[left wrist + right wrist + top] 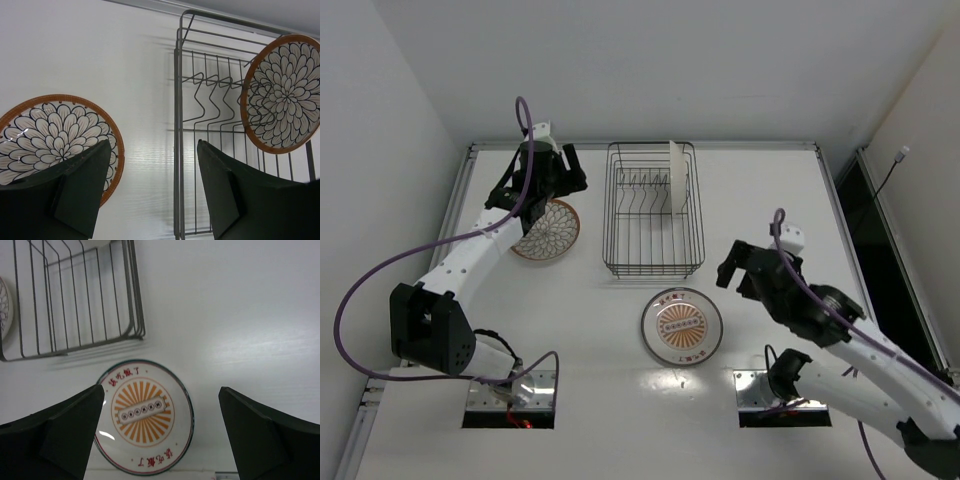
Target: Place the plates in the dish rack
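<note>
The black wire dish rack (pixel 653 255) stands at the table's middle back. One plate (pixel 678 178) stands upright among its tines; its petal-patterned, orange-rimmed face shows in the left wrist view (pixel 285 95). A second petal-patterned plate (pixel 552 235) lies flat left of the rack and also shows in the left wrist view (pixel 55 132). A third plate (pixel 682 325) with an orange sunburst lies flat in front of the rack. My left gripper (pixel 555 165) is open and empty above the far edge of the left plate, beside the rack (pixel 200 100). My right gripper (pixel 738 268) is open and empty, right of the sunburst plate (pixel 142 415).
The white table ends at raised rails at the left (pixel 455 205) and back (pixel 740 146). Walls close in on three sides. Two base cut-outs (pixel 510 400) sit at the near edge. A purple cable (pixel 380 270) loops off the left arm.
</note>
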`<move>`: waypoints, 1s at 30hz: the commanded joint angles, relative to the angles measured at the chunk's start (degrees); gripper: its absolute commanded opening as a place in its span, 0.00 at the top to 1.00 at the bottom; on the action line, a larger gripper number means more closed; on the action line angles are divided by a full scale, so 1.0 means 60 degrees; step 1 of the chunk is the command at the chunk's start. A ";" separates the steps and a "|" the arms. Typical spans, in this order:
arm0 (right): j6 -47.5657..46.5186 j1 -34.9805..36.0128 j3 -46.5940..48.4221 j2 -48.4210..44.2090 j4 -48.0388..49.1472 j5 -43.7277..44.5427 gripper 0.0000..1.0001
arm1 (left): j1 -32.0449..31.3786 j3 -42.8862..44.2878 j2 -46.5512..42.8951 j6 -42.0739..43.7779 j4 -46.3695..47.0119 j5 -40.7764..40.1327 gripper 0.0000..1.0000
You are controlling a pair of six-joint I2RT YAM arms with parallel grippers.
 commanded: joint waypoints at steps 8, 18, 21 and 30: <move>0.4016 -0.0029 -0.4929 -0.2900 0.1772 -0.3482 0.04 | -0.0016 0.0002 -0.0175 0.0039 0.0356 0.0181 0.33; 0.6361 -0.0029 -0.8605 -0.4033 0.4304 -0.5037 0.05 | -0.0016 -0.0086 -0.0087 0.0039 0.0356 0.0269 0.33; 0.6640 -0.0029 -0.9237 -0.3198 0.5990 -0.5405 0.11 | -0.0016 -0.0086 -0.0087 0.0039 0.0356 0.0269 0.33; 0.6641 -0.0116 -0.9152 -0.1012 0.7399 -0.5610 0.60 | -0.0016 -0.0086 -0.0087 0.0039 0.0356 0.0166 0.33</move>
